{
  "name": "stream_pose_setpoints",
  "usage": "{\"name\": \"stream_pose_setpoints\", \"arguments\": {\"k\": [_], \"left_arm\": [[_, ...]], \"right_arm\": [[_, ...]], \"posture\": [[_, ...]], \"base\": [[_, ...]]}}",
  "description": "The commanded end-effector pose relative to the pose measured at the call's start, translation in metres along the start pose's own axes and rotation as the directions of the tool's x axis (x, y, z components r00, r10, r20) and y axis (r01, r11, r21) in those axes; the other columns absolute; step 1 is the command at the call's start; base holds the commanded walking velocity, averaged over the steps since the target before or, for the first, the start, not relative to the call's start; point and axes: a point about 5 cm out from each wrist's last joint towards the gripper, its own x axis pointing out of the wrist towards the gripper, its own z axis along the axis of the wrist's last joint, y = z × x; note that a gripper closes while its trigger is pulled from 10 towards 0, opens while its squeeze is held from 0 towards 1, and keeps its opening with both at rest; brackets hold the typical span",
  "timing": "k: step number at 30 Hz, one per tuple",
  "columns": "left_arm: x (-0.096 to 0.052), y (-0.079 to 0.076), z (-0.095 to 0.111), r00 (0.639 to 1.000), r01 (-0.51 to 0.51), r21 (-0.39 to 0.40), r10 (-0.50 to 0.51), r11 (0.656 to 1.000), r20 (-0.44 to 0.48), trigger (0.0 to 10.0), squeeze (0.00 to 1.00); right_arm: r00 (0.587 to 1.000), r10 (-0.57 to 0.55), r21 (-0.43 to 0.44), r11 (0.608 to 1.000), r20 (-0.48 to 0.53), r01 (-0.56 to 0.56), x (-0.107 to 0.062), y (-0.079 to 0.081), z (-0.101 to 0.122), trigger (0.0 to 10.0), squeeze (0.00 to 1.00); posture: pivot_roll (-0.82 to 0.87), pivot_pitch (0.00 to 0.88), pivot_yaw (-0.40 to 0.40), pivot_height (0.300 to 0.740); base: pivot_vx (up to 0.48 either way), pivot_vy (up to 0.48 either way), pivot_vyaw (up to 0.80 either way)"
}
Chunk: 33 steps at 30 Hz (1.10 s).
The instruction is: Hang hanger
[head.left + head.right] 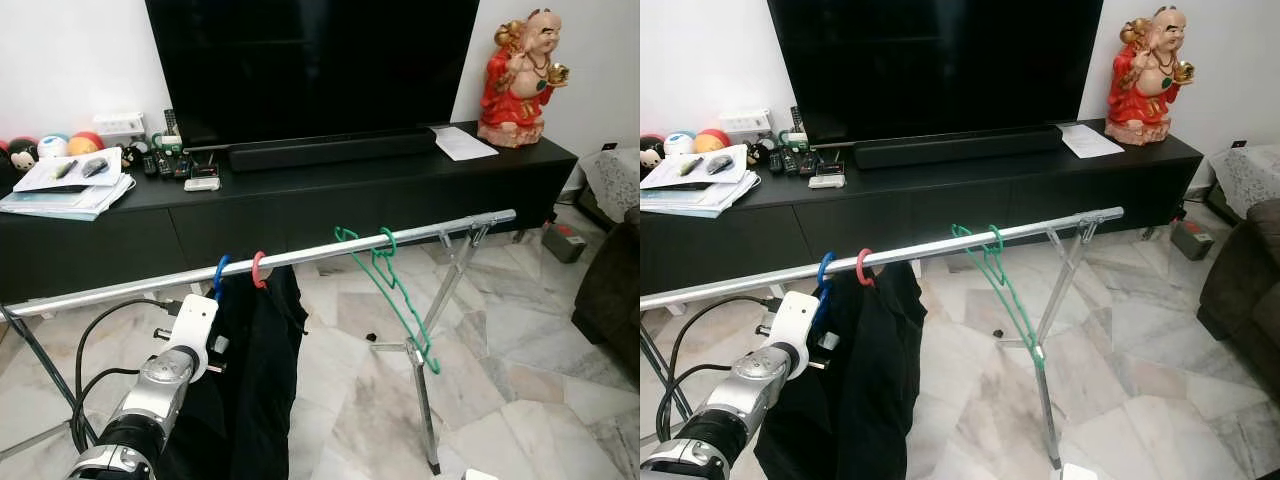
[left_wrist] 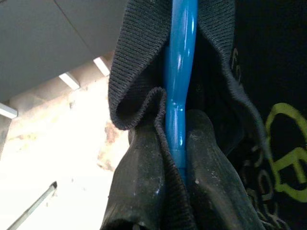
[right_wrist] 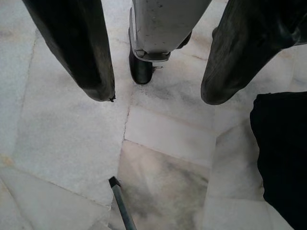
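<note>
A silver rail [image 1: 330, 248] of a clothes rack crosses the room in front of me. A blue hanger [image 1: 219, 273] carrying a black garment [image 1: 255, 380] has its hook over the rail, just left of a red hanger hook [image 1: 259, 270]. My left gripper [image 2: 177, 160] is shut on the blue hanger's neck [image 2: 178, 72], with the garment's collar [image 2: 136, 103] bunched around the fingers [image 2: 211, 182]. An empty green hanger [image 1: 390, 285] hangs further right on the rail. My right gripper [image 3: 158, 98] hangs open above the marble floor.
Behind the rack stand a black TV console [image 1: 330, 195] with a TV [image 1: 310, 60], a soundbar, remotes, papers and a red figurine [image 1: 520, 75]. The rack's leg [image 1: 425, 400] stands at the right. A dark sofa [image 1: 610, 290] is at far right. Cables loop by my left arm.
</note>
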Motion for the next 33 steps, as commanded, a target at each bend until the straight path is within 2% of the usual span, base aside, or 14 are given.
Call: {"name": "stream_pose_setpoints", "arguments": {"k": [1,6,13,21,22,23,24,25,33], "left_arm": [[-0.002,0.013,-0.008,0.998,-0.053,-0.052,0.051,0.997,-0.044,10.0,0.0],[-0.003,0.017,-0.009,0.998,-0.058,-0.089,0.056,0.994,-0.023,10.0,0.0],[-0.006,0.031,-0.017,0.987,-0.16,-0.147,0.154,0.976,-0.048,10.0,0.0],[-0.006,0.027,-0.016,0.99,-0.141,-0.142,0.14,0.98,-0.018,10.0,0.0],[-0.006,0.024,-0.017,0.991,-0.133,-0.138,0.132,0.982,-0.011,10.0,0.46],[-0.006,0.023,-0.017,0.991,-0.13,-0.137,0.13,0.982,-0.009,10.0,0.46],[-0.006,0.023,-0.017,0.992,-0.129,-0.139,0.129,0.982,-0.006,10.0,0.84],[-0.006,0.021,-0.017,0.992,-0.129,-0.145,0.129,0.981,-0.004,10.0,1.0],[-0.008,0.019,-0.019,0.99,-0.13,-0.111,0.134,0.985,0.035,10.0,1.0]], "right_arm": [[1.0,-0.001,-0.002,1.0,-0.002,0.001,0.0,0.001,0.002,10.0,0.0],[1.0,-0.002,-0.006,1.0,-0.002,0.002,0.0,0.0,0.003,10.0,0.0],[1.0,-0.006,-0.018,1.0,0.0,0.006,0.0,-0.004,0.005,10.0,0.0],[1.0,-0.005,-0.03,1.0,0.003,0.005,0.0,-0.006,0.007,10.0,0.0],[1.0,-0.005,-0.032,0.999,0.004,0.005,0.0,-0.007,0.007,10.0,0.0],[1.0,-0.005,-0.033,0.999,0.004,0.005,0.0,-0.007,0.007,10.0,0.0],[1.0,-0.005,-0.034,0.999,0.004,0.005,0.0,-0.007,0.008,10.0,0.0],[1.0,-0.005,-0.036,0.999,0.004,0.005,0.0,-0.007,0.008,10.0,0.0],[1.0,-0.005,-0.041,0.999,0.005,0.005,0.0,-0.008,0.009,10.0,0.0]], "posture": [[-0.03,0.0,0.046,0.74],[-0.03,0.0,0.043,0.74],[-0.03,0.0,0.017,0.74],[-0.03,0.0,-0.002,0.74],[-0.03,0.0,-0.005,0.74],[-0.03,0.0,-0.006,0.74],[-0.03,0.0,-0.007,0.74],[-0.03,0.0,-0.01,0.74],[-0.03,0.0,-0.015,0.74]], "base": [[0.0,0.0,0.0],[0.0,0.0,0.0],[0.0,0.0,0.0],[0.0,0.0,0.0],[0.0,0.0,0.0],[0.0,0.0,0.0],[0.0,0.0,0.0],[0.0,0.0,0.0],[0.0,0.0,0.0]]}}
